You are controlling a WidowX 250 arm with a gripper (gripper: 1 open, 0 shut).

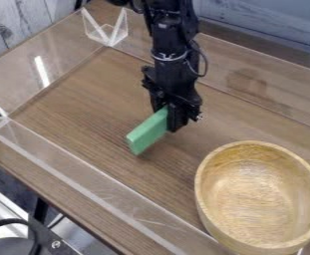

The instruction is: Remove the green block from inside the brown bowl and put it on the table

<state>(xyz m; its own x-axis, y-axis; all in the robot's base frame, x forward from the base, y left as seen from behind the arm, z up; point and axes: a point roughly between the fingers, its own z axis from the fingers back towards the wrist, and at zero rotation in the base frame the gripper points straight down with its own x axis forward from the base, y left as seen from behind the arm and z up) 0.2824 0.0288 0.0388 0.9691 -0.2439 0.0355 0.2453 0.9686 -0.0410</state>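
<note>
My gripper (176, 117) hangs over the middle of the table (78, 95), shut on the upper end of the green block (148, 132). The block slants down to the left, its lower end close to or just touching the wood; I cannot tell which. The brown bowl (260, 190) sits at the lower right with nothing inside it, to the right of and nearer than the gripper.
Low clear acrylic walls (64, 169) edge the table along the front left and back. A clear acrylic corner piece (108, 28) stands at the back left. Dark cables and a stand show below the table's front-left corner (18, 239).
</note>
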